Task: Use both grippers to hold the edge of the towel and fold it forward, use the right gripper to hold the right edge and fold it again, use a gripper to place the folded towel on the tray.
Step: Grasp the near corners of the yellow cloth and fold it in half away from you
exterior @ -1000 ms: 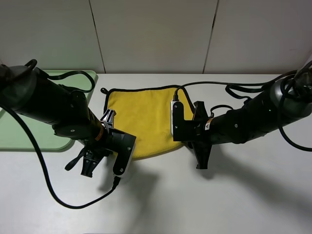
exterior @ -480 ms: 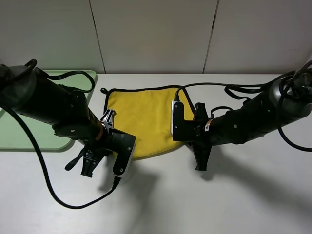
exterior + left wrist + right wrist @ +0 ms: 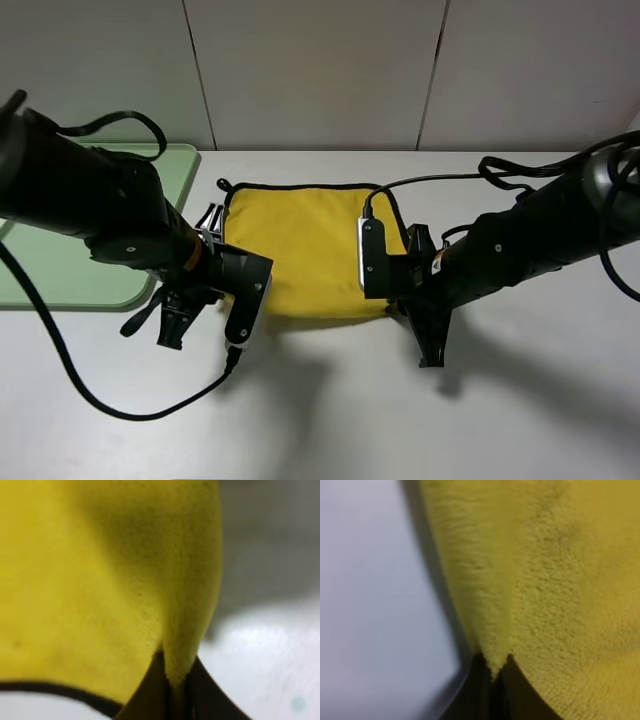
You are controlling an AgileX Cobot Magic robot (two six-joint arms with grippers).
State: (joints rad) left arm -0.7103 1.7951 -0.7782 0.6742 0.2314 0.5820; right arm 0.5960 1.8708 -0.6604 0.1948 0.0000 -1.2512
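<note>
Left arm and right arm are angling inward, sloping down. Left claw and right claw are both pinching shut, towel bunching right between the tips.

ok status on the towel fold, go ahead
Left black claw gripper shut on bright yellow fluffy towel, near edge. Right black claw gripper shut on it too. Fold not yet made. Pale green plastic tray at left, left arm overlapping it.

No readable text, numbers or logos in any view. The wrist label on the right arm is too small to read. The towel shows no print.
</note>
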